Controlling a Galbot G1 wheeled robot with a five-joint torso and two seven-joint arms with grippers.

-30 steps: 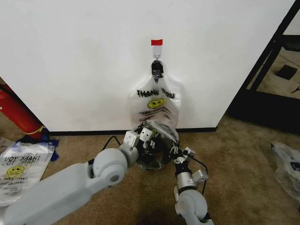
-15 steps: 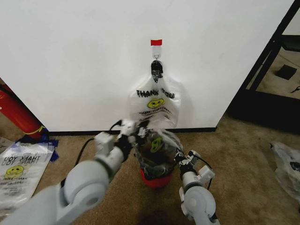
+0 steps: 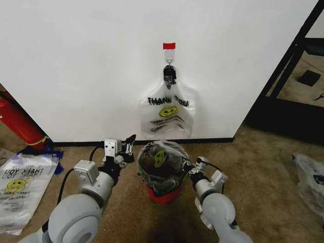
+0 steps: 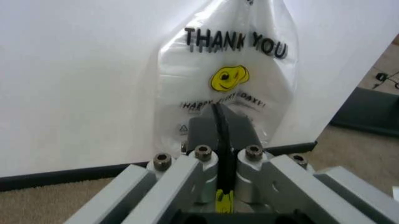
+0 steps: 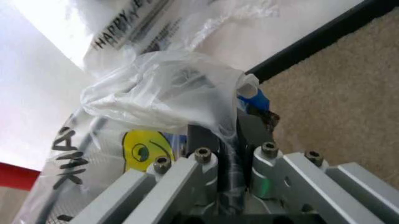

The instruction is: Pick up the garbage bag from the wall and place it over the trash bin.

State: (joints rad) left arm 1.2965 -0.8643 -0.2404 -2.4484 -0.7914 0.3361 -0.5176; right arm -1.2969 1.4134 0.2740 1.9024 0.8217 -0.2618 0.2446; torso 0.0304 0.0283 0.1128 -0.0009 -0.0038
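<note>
The garbage bag [image 3: 161,163] already sits draped over the trash bin [image 3: 163,191], between the two grippers on the carpet floor [image 3: 253,167] at the foot of the wall [image 3: 76,66]. Judging by that, the placing looks largely done: the film covers the bin's top and upper sides, and only the red base shows below. What seems left is settling the plastic around the rim and freeing the right side.

The bag is thin, see-through and crinkled, bunched into shiny folds, with a yellow smiley face and black lettering showing through. The bin beneath reads as dark wire mesh, round, on a red base.

The right gripper [image 5: 227,140] is closed on a fold of the bag at the bin's right side; in the right wrist view, film is pinched between its dark pads. The left gripper [image 3: 124,148] stands just beside the bin, apart from the plastic, its pads pressed flat together on nothing in the left wrist view [image 4: 219,128].

Beyond the left gripper a second bag [image 4: 227,70] of the same print hangs flat from a metal hook [image 3: 169,65] under a red tape strip [image 3: 169,46].
</note>
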